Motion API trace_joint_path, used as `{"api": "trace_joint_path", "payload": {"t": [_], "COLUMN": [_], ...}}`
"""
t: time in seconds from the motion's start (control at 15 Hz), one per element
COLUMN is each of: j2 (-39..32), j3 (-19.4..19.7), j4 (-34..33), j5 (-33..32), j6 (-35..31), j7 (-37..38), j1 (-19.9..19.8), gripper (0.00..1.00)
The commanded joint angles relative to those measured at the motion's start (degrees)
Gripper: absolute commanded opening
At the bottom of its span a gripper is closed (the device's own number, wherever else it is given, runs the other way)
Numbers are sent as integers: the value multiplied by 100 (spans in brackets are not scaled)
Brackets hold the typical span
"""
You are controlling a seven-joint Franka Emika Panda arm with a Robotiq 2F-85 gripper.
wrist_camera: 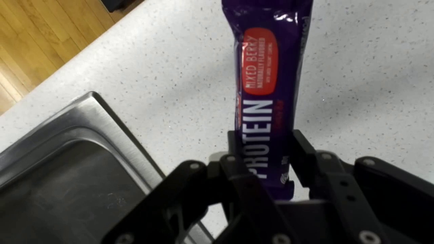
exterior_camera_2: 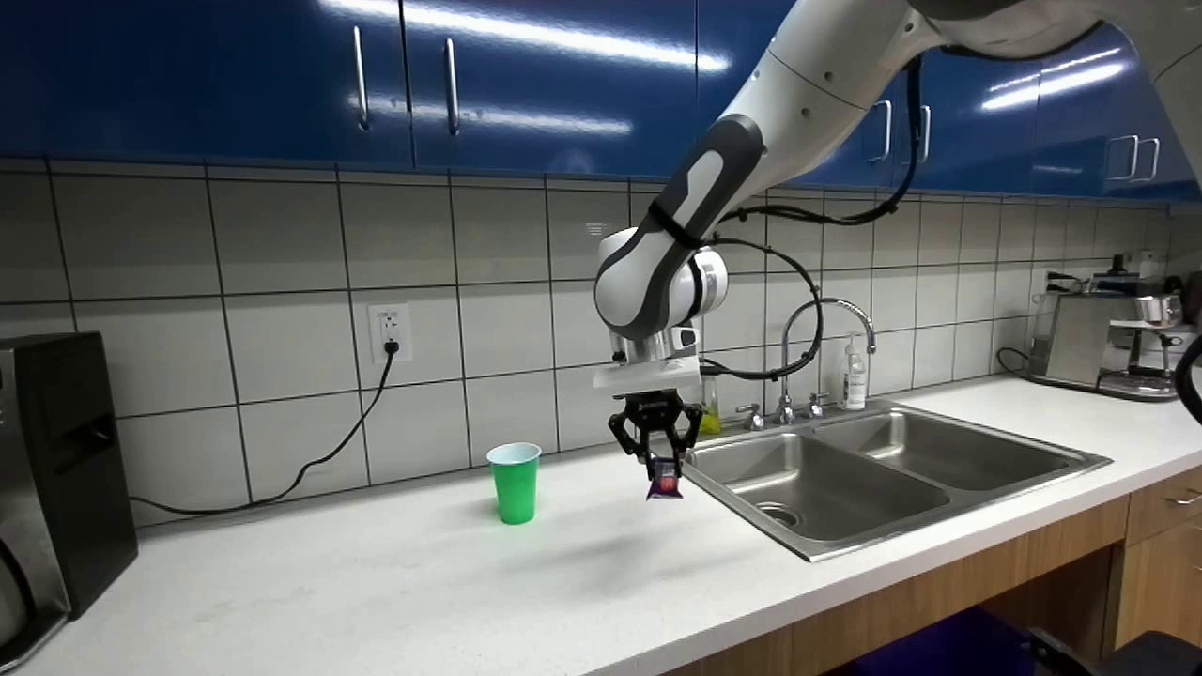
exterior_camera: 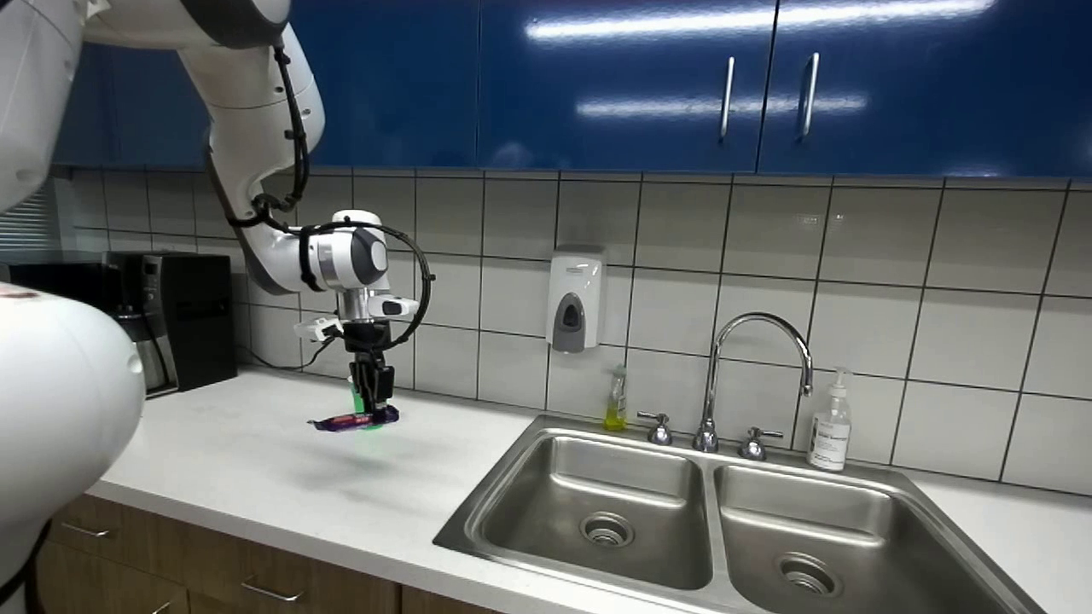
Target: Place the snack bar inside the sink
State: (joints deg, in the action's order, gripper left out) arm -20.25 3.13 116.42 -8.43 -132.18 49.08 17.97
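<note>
My gripper is shut on the snack bar, a purple-black wrapped bar with a red label. It holds the bar near one end, roughly level, above the white counter. In an exterior view the gripper and the bar's end are seen just to the left of the sink. In the wrist view the bar stretches forward from between the fingers. The steel double-basin sink is beside the gripper; its rim also shows in an exterior view and at the wrist view's left.
A green cup stands on the counter, partly hidden behind the gripper in an exterior view. A curved faucet, a yellow-liquid bottle and a pump bottle stand along the sink's back. A black machine is on the counter.
</note>
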Motion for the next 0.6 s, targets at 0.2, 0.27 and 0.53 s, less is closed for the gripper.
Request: {"api": "trace_joint_path", "payload": {"t": [0.2, 0.27, 0.53], "j2": [210, 242, 268], "j3": [-149, -151, -159], "j4": [211, 242, 275], "j5": [-122, -122, -122], "j6": [13, 13, 13], "j7": [20, 16, 16], "j1": [-279, -291, -293], "gripper": [39, 39, 39]}}
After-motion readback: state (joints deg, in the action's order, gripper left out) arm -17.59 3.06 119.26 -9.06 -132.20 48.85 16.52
